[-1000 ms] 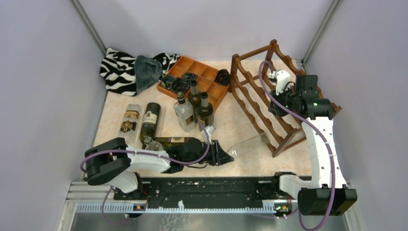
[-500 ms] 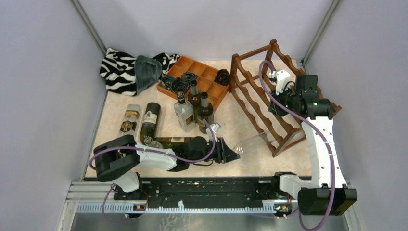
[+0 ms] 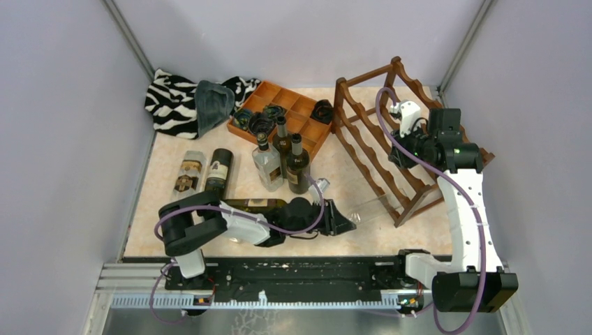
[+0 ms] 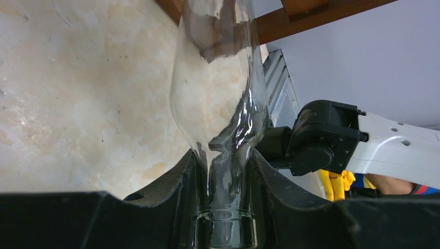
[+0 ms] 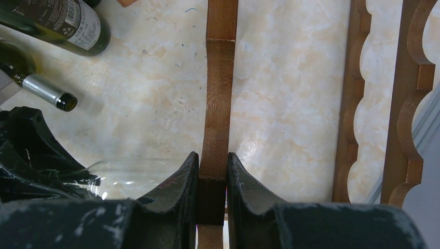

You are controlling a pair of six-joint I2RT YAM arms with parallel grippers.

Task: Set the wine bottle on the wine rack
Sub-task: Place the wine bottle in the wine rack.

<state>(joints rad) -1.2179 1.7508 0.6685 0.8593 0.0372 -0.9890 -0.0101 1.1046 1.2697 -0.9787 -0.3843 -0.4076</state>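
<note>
Near the right front of the table (image 3: 335, 174), at the foot of the wine rack (image 3: 368, 139), we saw the wine bottle (image 3: 371, 205); it was clear, colourless glass, with a slim neck widening through rounded shoulders into a straight body; the marbled tabletop showed through it, and bright reflections ran down its side. It lay nearly level, neck toward the arms and base toward the rack; its far end reached the rack's lowest front rail, though we could not tell whether glass touched wood. The left gripper (image 4: 223, 166) was clamped on the neck; in the left wrist view its black fingers (image 4: 179, 179) pressed the glass from either side just below the shoulder; the lip ring showed between them further back, and the body stretched straight out ahead of the fingertips. The right gripper (image 5: 212, 171) was closed on a wooden bar of the rack, gripping both of its faces; in the right wrist view the bottle's body lay just left of that bar.
</note>
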